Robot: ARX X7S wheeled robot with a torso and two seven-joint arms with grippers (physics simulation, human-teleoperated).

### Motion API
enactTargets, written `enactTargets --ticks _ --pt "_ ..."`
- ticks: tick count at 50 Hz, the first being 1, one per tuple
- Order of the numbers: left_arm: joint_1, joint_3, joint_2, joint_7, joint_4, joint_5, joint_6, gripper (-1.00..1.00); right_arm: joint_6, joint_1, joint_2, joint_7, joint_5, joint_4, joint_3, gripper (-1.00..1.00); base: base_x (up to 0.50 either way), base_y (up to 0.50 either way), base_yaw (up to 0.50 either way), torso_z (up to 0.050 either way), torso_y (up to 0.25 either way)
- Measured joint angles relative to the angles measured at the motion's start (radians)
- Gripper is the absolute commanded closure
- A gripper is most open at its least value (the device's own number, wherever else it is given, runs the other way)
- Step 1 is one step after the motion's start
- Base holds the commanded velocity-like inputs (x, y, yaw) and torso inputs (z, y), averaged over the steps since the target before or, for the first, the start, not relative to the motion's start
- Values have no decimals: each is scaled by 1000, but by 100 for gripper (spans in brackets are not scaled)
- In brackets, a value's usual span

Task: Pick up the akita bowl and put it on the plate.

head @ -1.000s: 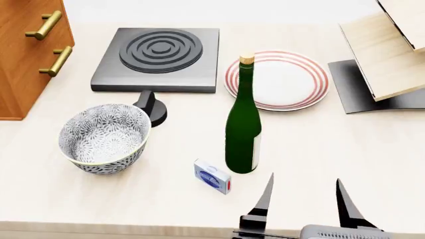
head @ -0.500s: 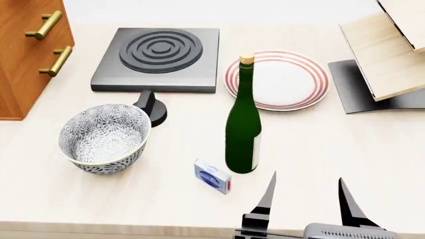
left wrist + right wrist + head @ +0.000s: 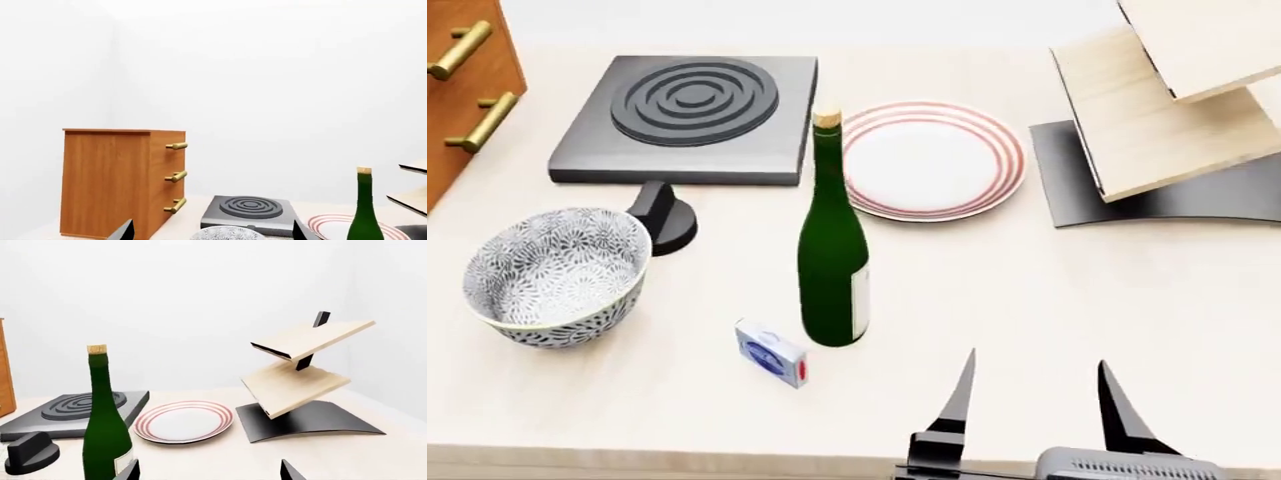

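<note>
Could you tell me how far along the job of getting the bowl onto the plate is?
Nothing is done yet. The bowl sits on the counter, untouched. The right tool hangs open and empty near the counter's front edge. Left: grasp the bowl, carry it past the bottle, set it on the bare plate.

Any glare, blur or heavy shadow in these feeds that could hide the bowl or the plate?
Head view: sharp, evenly lit, only soft shadows; akita bowl and plate both clear. Left wrist view: sharp, but the bowl is cropped at the frame edge. Right wrist view: plate crisp, wine bottle beside it, no glare.
</note>
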Motion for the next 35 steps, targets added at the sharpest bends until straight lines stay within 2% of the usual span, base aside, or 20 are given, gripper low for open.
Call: enactTargets --ticks 11,35 --pt "0 7 -5 -5 -1 2 1 -100 0 1 7 6 8 6 -8 -100 0 -483 0 0 0" --pt "0 19 -15 -13 -14 1 10 -100 -61 -7 14 60 -65 29 -49 -100 19 8 0 0 0"
